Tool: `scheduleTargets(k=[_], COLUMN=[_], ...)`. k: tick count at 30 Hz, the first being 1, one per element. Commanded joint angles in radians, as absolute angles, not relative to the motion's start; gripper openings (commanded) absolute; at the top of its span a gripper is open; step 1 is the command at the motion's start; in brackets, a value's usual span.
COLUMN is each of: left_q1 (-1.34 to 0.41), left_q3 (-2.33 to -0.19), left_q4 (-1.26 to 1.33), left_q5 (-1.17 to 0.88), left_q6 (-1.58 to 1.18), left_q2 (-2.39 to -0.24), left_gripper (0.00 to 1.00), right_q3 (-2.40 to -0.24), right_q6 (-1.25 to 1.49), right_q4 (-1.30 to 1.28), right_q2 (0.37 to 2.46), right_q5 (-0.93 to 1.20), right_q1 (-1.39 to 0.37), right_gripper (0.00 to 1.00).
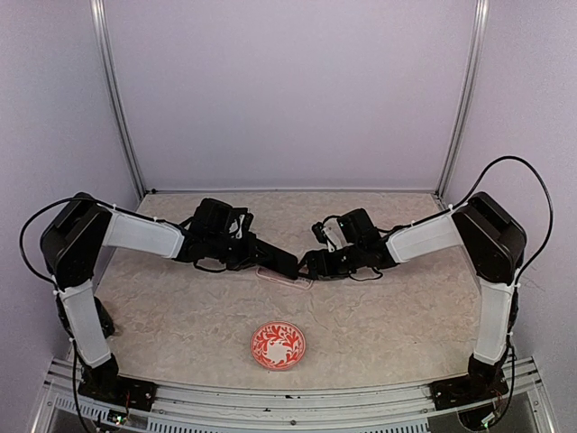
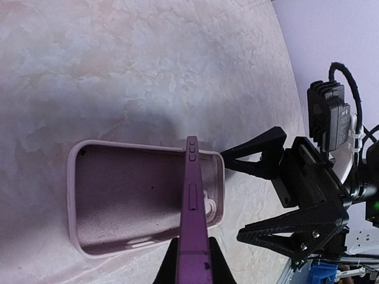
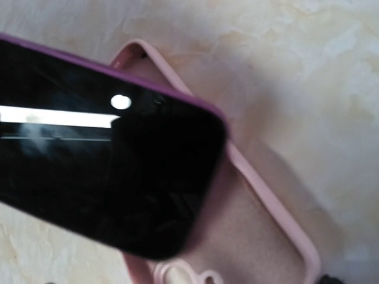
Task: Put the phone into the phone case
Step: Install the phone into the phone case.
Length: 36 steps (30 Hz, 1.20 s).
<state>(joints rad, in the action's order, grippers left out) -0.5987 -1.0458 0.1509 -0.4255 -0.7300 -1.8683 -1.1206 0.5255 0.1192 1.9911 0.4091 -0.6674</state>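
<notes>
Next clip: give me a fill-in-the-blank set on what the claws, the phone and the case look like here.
The left claw is shut on the ____ phone.
The pink phone case lies on the table, hollow side facing ____.
The right claw stands ____, holding nothing.
The plate near the arms' bases is ____ with a white pattern.
Missing: purple; up; open; red.
</notes>
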Motion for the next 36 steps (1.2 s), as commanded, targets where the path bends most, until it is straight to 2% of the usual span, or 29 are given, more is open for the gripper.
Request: scheduleTargets(k=[1,21,36], left_q1=[-0.591,-0.522,-0.520], left_q3=[-1.101,-1.151,-1.227], left_q4=[0.152,0.118,0.048], left_q5=[-0.553,-0.677,-0.807], left_q6=[-0.739,-0.734,-0.700], left_q2=[-1.935,-1.969,-2.068], left_gripper=[0.00,0.00,0.00], right_q3=[-1.086,-1.037,-1.087], right_q6=[0.511,0.529,0.508], right_q4=[0.056,0.078,0.080], right_q2=[1.979,1.922,1.978], right_q5=[0.424,0.501,0.494], right_q1=[-0.654,-0.657,-0.656], right_gripper=[0.95,0.95,0.95])
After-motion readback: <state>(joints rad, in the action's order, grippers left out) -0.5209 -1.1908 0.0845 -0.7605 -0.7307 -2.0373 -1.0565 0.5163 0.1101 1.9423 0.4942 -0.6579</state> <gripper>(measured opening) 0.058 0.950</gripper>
